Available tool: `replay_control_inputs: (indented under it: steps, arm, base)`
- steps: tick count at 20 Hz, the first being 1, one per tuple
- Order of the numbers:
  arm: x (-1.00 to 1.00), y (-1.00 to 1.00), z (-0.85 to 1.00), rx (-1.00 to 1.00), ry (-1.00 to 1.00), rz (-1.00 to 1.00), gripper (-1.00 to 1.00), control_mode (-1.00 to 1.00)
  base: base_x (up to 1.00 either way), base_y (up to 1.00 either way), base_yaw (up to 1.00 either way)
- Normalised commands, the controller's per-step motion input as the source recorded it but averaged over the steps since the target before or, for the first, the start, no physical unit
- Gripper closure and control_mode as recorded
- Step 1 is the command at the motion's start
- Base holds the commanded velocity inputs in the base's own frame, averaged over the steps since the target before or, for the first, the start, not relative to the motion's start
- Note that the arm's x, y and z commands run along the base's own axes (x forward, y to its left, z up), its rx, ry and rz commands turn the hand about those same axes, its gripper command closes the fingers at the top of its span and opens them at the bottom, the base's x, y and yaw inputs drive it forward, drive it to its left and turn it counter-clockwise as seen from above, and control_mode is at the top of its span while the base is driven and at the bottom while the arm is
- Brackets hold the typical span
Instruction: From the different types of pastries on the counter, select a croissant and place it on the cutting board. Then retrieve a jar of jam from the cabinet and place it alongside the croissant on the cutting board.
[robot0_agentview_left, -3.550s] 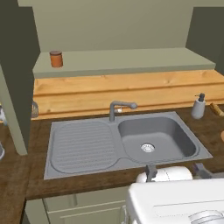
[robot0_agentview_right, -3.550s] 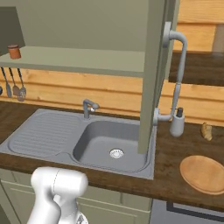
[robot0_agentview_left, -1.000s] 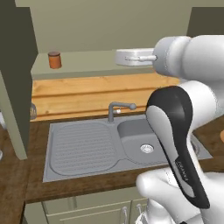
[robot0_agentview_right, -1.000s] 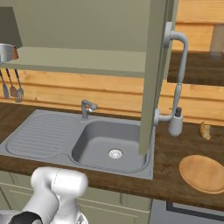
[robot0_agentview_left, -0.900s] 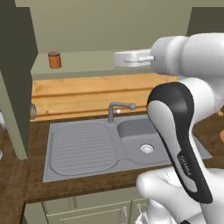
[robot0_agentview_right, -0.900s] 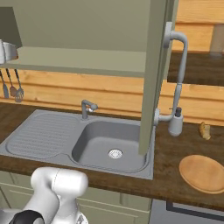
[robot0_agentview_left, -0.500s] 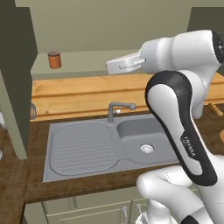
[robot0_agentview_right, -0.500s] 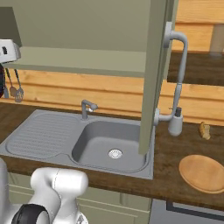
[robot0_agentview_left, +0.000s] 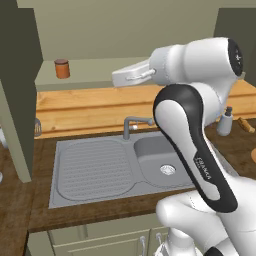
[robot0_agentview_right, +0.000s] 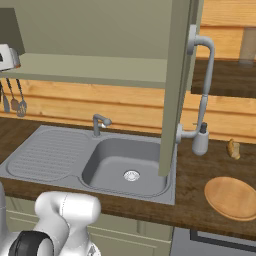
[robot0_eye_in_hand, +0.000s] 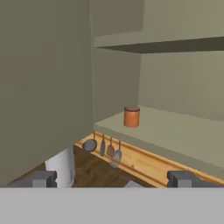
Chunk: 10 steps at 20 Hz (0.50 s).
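Grey sink (robot0_agentview_left: 100, 167), tap (robot0_agentview_left: 131, 125), soap bottle (robot0_agentview_right: 200, 140), hanging utensils (robot0_eye_in_hand: 105, 148).

jam jar (robot0_agentview_left: 62, 68) on cabinet shelf (robot0_agentview_left: 95, 75) above sink (robot0_agentview_left: 150, 162), cutting board (robot0_agentview_right: 233, 197) far right

jam jar: one (robot0_agentview_left: 62, 68), near the left end of the cabinet shelf (robot0_agentview_left: 100, 75)
cutting board: one (robot0_agentview_right: 234, 198)
pastry: one (robot0_agentview_right: 233, 148)
soap bottle: one (robot0_agentview_right: 200, 138)
hanging utensils: four (robot0_eye_in_hand: 105, 148)
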Motion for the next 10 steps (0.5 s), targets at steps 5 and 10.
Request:
replay_control_inputs:
  steps: [5,10]
  arm:
    - [0.07,0.05,0.00,0.00,-0.05,-0.05,-1.00,-1.00]
    - [0.10,0.00,-0.01,0.00,0.00,-0.11,-1.00,-1.00]
  base:
    - [0.00,0.00,0.00]
    - [0.00,0.00,0.00]
